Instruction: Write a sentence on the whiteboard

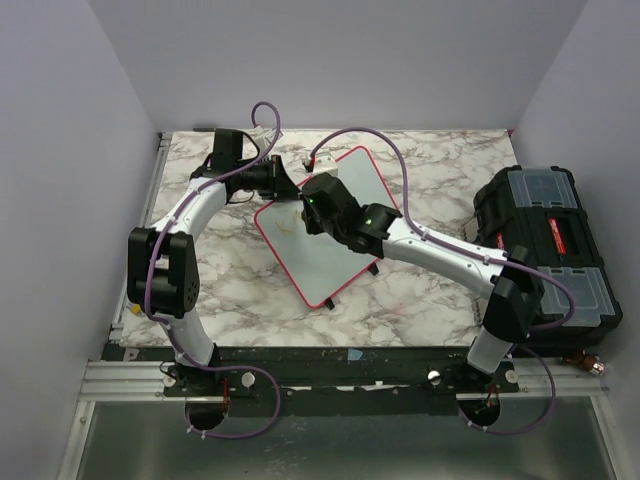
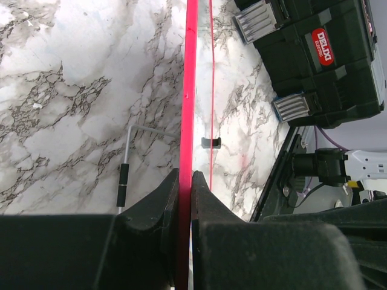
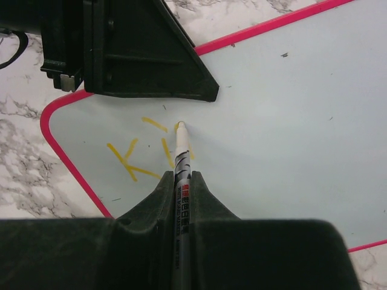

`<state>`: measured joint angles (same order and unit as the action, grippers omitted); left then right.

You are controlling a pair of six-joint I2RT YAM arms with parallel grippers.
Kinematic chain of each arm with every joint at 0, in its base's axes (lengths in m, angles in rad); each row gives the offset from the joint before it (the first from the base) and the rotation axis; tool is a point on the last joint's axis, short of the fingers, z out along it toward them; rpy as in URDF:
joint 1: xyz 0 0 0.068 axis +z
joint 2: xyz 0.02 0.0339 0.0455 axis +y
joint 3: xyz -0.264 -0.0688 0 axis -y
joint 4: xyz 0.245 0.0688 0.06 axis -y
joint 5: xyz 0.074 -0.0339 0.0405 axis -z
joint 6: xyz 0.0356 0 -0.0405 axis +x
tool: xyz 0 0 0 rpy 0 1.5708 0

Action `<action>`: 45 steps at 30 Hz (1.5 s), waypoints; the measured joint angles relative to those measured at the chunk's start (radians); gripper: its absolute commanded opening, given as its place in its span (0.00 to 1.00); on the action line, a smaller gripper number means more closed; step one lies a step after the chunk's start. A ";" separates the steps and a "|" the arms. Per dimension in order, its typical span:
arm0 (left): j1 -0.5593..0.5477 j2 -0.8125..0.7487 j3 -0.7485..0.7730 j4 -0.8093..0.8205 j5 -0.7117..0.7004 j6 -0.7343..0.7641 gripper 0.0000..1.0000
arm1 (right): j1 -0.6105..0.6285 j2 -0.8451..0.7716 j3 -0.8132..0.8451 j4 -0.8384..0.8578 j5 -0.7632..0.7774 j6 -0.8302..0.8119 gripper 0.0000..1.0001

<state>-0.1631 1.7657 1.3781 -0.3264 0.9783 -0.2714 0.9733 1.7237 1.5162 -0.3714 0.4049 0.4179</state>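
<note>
Whiteboard (image 1: 310, 262) is held up over the middle of the marble table (image 1: 420, 300); left gripper (image 2: 186, 181) is clamping its pink frame (image 2: 188, 90), right gripper (image 3: 181, 176) is pinching a marker (image 3: 181, 148), tip touching beside yellow strokes (image 3: 128, 160).

Our left arm (image 1: 185, 225) rises from its base, elbow out to the left, and reaches inward; our left gripper (image 1: 278, 182) is clamped tight on the whiteboard (image 1: 352, 185) edge. Our right arm (image 1: 440, 250) stretches leftward, wrist tipped down, and our right gripper (image 1: 312, 210) pinches a marker (image 3: 181, 151) between both fingers.
</note>
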 measured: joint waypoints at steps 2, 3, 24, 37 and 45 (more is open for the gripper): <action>0.000 0.000 0.000 0.000 0.000 0.000 0.00 | 0.000 0.001 0.002 -0.005 0.010 0.000 0.01; 0.000 0.000 0.000 0.000 0.000 0.000 0.00 | 0.000 0.001 0.002 -0.009 0.014 0.000 0.01; 0.000 0.000 0.000 -0.002 -0.003 0.006 0.00 | -0.011 -0.017 -0.037 -0.033 0.032 0.004 0.01; 0.000 0.000 0.000 -0.002 -0.002 0.006 0.00 | -0.011 -0.036 -0.067 -0.034 0.031 0.012 0.01; -0.003 -0.008 0.000 -0.005 -0.002 0.006 0.00 | -0.013 -0.079 -0.095 -0.042 0.031 0.019 0.01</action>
<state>-0.1661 1.7576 1.3777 -0.3309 0.9764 -0.2653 0.9607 1.6451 1.4216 -0.4129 0.4362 0.4366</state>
